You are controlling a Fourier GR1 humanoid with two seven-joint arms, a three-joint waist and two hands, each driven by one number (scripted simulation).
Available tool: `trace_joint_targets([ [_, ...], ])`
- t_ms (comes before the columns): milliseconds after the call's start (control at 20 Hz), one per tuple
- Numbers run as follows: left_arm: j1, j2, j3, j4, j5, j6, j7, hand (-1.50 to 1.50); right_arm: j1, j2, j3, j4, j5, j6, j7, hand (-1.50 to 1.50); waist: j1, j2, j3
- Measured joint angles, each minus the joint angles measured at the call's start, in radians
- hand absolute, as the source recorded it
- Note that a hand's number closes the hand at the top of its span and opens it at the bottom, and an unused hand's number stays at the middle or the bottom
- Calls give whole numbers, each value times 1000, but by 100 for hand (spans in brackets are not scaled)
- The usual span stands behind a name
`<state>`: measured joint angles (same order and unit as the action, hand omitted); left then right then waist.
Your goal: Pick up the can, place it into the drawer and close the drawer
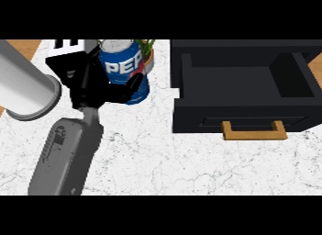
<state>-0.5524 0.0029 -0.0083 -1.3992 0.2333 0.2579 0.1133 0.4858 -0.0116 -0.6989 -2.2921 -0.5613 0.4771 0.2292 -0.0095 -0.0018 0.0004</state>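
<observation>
One can (pixel 124 69), one drawer (pixel 248 92), one robot hand (pixel 89 82)

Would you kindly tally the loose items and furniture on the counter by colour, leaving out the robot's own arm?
Blue: 1, the can, held in the left hand.
Black: 1, the open drawer with its wooden handle.
White: 2, the cylinder at the left and the black-fronted box behind the hand.
Green: 1, the plant partly hidden behind the can.
Total: 5

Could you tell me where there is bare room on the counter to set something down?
The counter is bare in front of the drawer and right of the forearm. The open drawer's inside shows nothing in it. The far left is crowded: the left hand curled round the can, beside a white cylinder.
</observation>
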Motion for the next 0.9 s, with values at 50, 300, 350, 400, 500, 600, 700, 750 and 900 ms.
trace_joint_targets([
  [50, -22, -1, -8, 9, -5, 18, 8, 150, 6, 2, -5, 6, -3, 10, -8, -150, -1, 0, 0],
  [300, -121, 0, -53, 30, -5, 103, 50, 150, -8, 2, 1, 20, 10, 19, -14, -150, -3, 1, 0],
  [350, -151, 0, -48, 56, -4, 106, 48, 150, -13, 4, 1, 16, 11, 17, -8, -150, -3, 2, 0],
  [400, -165, -1, -59, 64, -4, 118, 52, 150, -27, -11, -6, 23, -1, 9, 5, -150, -3, 2, 0],
  [500, -206, -2, -72, 69, -6, 146, 79, 150, -21, -6, -10, -2, -16, 1, 23, -150, -4, 1, 0],
  [600, -250, -2, -98, 100, 3, 187, 78, 150, -27, -6, -17, 10, -21, 10, 22, -150, -6, 2, 0],
  [700, -310, -2, -90, 140, 1, 201, 95, 150, -32, 0, 4, -13, -9, -15, 37, -150, -6, 2, 0],
  [750, -334, -2, -98, 147, 3, 217, 109, 150, -36, 0, 1, -10, -7, -13, 36, -150, -6, 2, 0],
  [900, -415, -3, -111, 230, 31, 249, 87, 150, -61, -14, 2, 0, -6, -26, 48, -150, -11, 4, 0],
])
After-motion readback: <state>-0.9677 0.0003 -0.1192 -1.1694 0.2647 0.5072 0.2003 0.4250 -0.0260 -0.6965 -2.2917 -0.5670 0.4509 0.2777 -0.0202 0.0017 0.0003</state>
